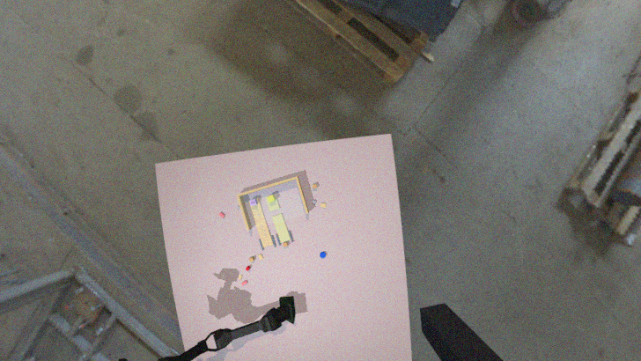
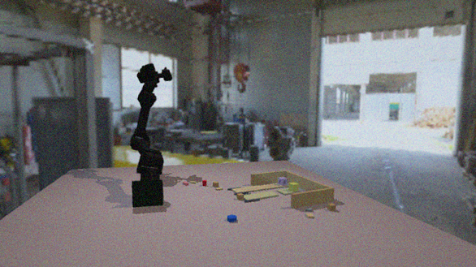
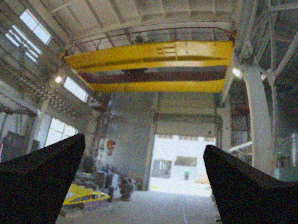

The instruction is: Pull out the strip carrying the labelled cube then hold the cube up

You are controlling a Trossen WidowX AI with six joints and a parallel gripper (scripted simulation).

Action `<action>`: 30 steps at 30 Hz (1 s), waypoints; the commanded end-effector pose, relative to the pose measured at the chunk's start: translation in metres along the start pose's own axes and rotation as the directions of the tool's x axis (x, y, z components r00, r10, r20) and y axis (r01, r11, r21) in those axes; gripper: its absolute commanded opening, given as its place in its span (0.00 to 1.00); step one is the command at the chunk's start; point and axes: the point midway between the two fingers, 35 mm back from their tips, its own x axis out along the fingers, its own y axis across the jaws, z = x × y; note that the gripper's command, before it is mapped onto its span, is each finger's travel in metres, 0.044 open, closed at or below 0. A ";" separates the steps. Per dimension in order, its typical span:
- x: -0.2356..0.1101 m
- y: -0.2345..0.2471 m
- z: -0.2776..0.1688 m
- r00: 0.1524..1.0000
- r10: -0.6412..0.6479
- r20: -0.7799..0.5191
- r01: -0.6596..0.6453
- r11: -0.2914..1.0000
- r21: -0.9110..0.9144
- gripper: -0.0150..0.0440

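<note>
A tan U-shaped fence [image 1: 276,183] [image 2: 311,197] stands on the pink table [image 1: 358,291] [image 2: 298,257]. Two strips run out of its open side. The tan strip [image 1: 261,229] [image 2: 255,187] is in one piece and carries a purple cube [image 1: 253,202] [image 2: 282,180] with a mark on it at its inner end. The yellow-green strip [image 1: 281,227] [image 2: 261,196] is broken by a gap, and its inner piece bears a yellow cube [image 1: 270,198] [image 2: 293,186]. My gripper [image 1: 287,305] [image 2: 161,73] [image 3: 145,147] is open and empty. It is raised high on the upright arm, far from the strips, facing out into the hall.
A blue disc [image 1: 322,254] [image 2: 232,218] lies right of the strips' outer ends. Small red and orange blocks [image 1: 247,268] [image 1: 260,256] [image 1: 222,214] [image 1: 322,204] are scattered around the fence and strips. A black box [image 1: 453,334] stands beside the table.
</note>
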 end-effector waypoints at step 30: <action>-0.165 -0.363 0.155 0.579 -0.814 0.031 0.787 0.549 -0.283 0.93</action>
